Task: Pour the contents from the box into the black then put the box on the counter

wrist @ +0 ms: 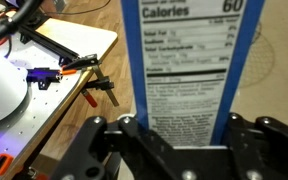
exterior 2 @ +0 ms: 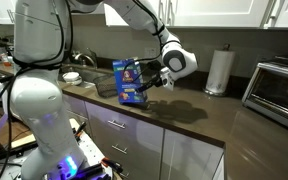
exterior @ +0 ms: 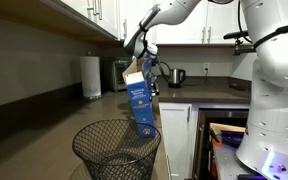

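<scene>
The black wire-mesh wastebasket (exterior: 114,150) is standing low in an exterior view. Just above and to the right of its rim, the box (exterior: 139,100) is hanging upright with its top flap standing open. The gripper (exterior: 149,70) is grasping the box near its middle. In the wrist view its fingers (wrist: 114,140) are pressing on either side of the narrow panel carrying the nutrition table.

No blue packets are showing through the mesh (they may simply be too small to make out), so I am judging the pour as not yet done. The next move is calling for the open mouth to come over the rim and the box to tip well past level, with a firm hold on the smooth card. I cannot tell whether the box is already hanging directly over the basket.

Sweeping across, the counter (exterior: 102,108) is showing a dull, dark, flat top, and the paper towel roll (exterior: 91,75) is standing on it as a soft white cylinder. The wastebasket is reading as a see-through lattice, flaring from base to rim. The box is looking stiff, flat and printed, blue with white lettering. Further right, a kettle (exterior: 177,76) is gleaming, rounded and metallic.
</scene>
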Controlling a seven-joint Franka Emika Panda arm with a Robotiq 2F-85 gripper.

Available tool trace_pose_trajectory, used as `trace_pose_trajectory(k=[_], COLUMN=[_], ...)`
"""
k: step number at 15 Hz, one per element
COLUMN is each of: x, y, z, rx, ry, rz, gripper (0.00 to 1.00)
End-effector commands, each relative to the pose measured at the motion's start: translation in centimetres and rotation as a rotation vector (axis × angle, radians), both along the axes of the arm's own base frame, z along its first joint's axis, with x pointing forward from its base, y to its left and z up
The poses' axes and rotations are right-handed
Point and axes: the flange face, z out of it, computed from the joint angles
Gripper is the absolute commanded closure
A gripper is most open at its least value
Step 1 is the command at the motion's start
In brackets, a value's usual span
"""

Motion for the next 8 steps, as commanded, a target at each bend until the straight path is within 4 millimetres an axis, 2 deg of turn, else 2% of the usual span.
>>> trace_pose_trajectory(k=[1, 4, 8], x=[-1.0, -1.3, -1.6], y=[0.9, 1.3, 1.7], z=[1.8, 2.5, 3.7], rx=[-0.054, -0.081, -0.113], ry=[-0.028, -0.044, -0.071], rz=[0.015, 0.027, 0.041], gripper=[0.46, 0.43, 0.48])
